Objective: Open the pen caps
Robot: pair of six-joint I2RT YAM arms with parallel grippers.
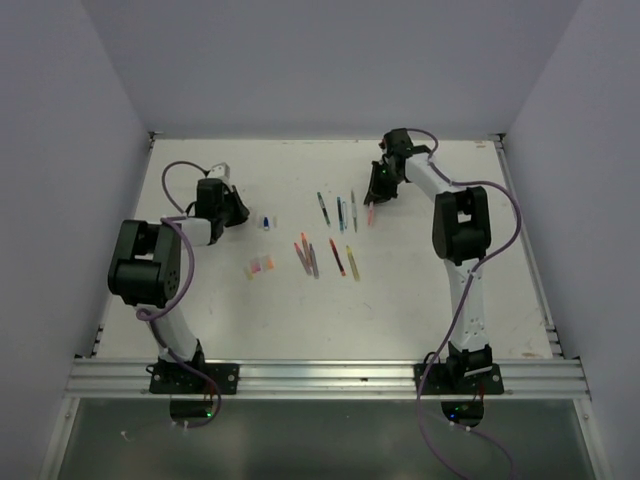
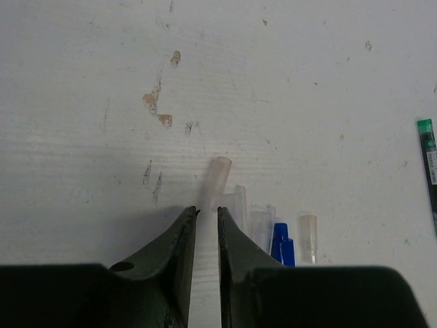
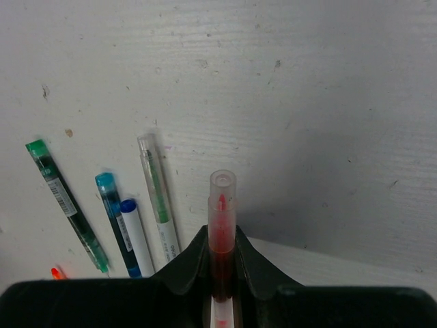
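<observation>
In the right wrist view my right gripper is shut on a red pen, which points away with a clear cap over its tip. Seen from above, that gripper is at the far right of the pens. My left gripper stands open by a narrow gap, bare table showing between the jaws. A pale pink cap lies on the table just past its tips. To its right lie two clear caps, a blue cap and a yellowish clear one. From above, the left gripper is beside the blue cap.
Several pens lie in two loose rows mid-table, a back row and a front row. Pink and orange caps lie left of them. Green, teal, white and clear pens lie left of the right gripper.
</observation>
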